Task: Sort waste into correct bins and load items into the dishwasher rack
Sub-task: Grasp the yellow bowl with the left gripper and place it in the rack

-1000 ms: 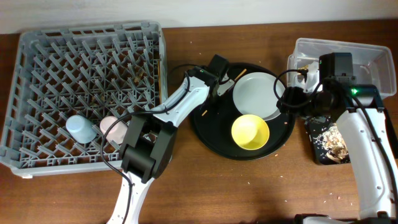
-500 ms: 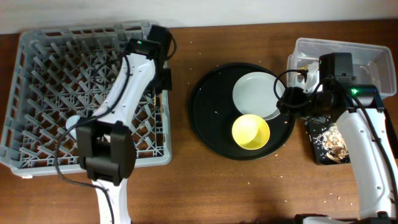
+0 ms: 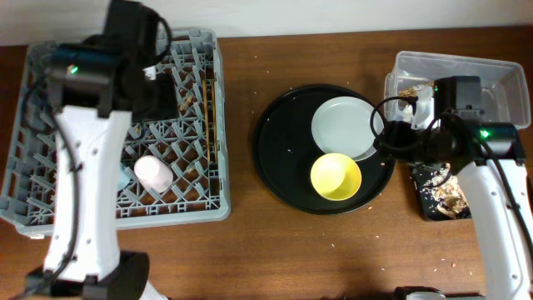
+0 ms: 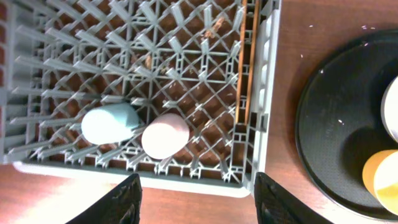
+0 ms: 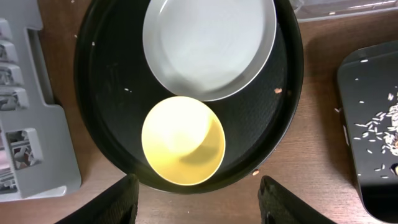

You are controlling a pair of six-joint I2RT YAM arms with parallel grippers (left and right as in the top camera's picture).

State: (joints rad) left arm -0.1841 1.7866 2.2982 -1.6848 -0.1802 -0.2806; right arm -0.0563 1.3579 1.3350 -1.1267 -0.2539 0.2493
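Bowl (image 5: 183,140) and plate (image 5: 208,46) yet to be loaded.

The bowl and plate are set on the tray (image 3: 279,158), mid-bench; pink cup (image 4: 165,135), blue cup (image 4: 111,123) and chopsticks (image 4: 245,62) are lodged in the rack (image 3: 29,150), left. The right tool (image 5: 202,202), apart and empty, is held over the bowl; the left tool (image 4: 196,202), likewise, over the rack. The bowl's near rim is judged best pinched, clear of the plate.

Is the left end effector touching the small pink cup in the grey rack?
Apart. Left wrist view: open air separates left end effector from pink cup.
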